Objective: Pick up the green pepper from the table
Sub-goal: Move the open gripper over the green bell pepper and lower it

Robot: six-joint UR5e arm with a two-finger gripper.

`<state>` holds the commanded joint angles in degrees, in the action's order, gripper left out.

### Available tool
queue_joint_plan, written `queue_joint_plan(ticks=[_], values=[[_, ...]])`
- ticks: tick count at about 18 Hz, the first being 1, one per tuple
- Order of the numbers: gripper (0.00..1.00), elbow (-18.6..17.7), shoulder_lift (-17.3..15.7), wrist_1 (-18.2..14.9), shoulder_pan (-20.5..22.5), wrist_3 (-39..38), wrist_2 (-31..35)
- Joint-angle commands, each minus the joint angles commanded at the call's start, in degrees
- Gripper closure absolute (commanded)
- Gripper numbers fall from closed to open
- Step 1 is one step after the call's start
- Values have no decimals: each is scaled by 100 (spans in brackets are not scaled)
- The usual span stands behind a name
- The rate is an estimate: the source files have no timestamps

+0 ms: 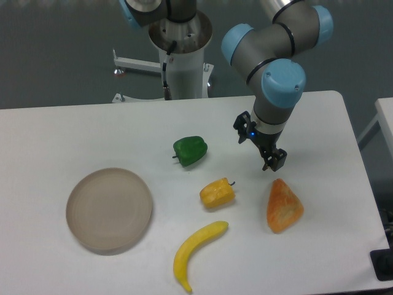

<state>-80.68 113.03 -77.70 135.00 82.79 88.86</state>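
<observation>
Approach is judged to be the step in hand, since nothing is held and the gripper [273, 161] hangs well to the right of the green pepper [190, 150]. The pepper is lying on its side on the white table [55, 132], stem pointing left, and it is taken as the landmark for everything else. The yellow pepper [217, 193] is set near it, below and slightly right. The banana [196, 252] is found further below that. The round plate [109, 209] sits well apart, below and to the left. An orange wedge-shaped item [284, 206] lies well to the right and below, almost under the gripper.

The fingers are spread, not pressed together, as they are seen as two separate dark tips from this angle.

For a good grasp, the gripper should be carried left until it is centred over the pepper's body, not the stem. The fingers should be spread wider than the pepper before descent. A squeeze across the narrower width is advised, since the glossy, lobed skin is likely to slip under an off-centre pinch. The yellow pepper is near enough that the descent should be kept vertical.

No brand, label or readable writing is seen anywhere; only a small blue light is shown on the wrist.
</observation>
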Motion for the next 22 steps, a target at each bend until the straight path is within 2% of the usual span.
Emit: queue_joint_plan(ticks=[7,13,18,21,22], values=[[0,-61,-52,-18,26,26,-44],[0,-1105,-895,-17,-26,26,-70],[0,-1625,-1072,9,-263,9,-62],[0,-1758,-1063,52,-316,0,-88],[0,-1766,-1055,201,-369,0,-157]])
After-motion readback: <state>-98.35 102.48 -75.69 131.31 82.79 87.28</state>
